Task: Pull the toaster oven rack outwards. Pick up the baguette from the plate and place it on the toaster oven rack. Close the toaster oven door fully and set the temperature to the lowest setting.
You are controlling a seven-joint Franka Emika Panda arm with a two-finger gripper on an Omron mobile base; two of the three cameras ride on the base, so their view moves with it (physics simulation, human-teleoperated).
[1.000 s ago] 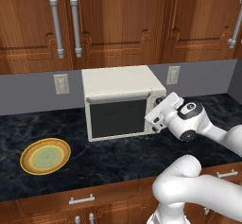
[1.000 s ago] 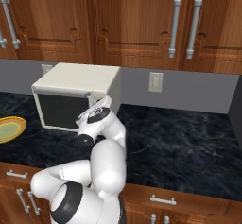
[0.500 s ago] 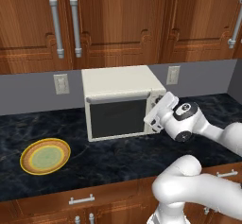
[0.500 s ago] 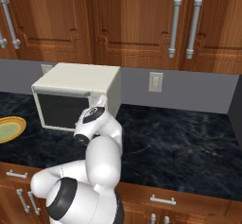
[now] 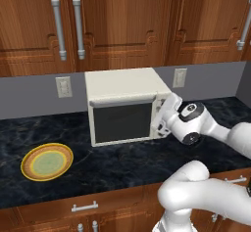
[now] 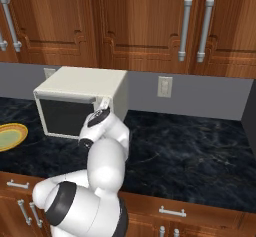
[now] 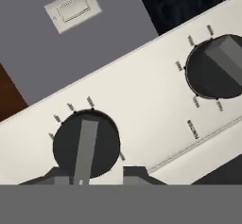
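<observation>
hand view is looking straight at the toaster oven's control panel, where a dark round knob with a grey bar grip is sitting just above the gripper. the two dark finger tips are standing a little apart on either side of the bar's lower end, and it cannot be told whether they are actually pinching it. a second knob is showing further along the panel.

in the left base view the oven is standing on the dark counter against the wall, its door lying shut, with the empty plate well apart to its left. the baguette and rack are presumably inside, behind the dark glass.

the step in hand looks like setting the temperature. to do it well, the fingers should be closing squarely on the bar, centred on the knob's axis, and the wrist turning without dragging sideways until the pointer is reaching the lowest mark.

small tick labels are ringing both knobs, and a short printed word is sitting between them, but all are too blurred to read.
</observation>
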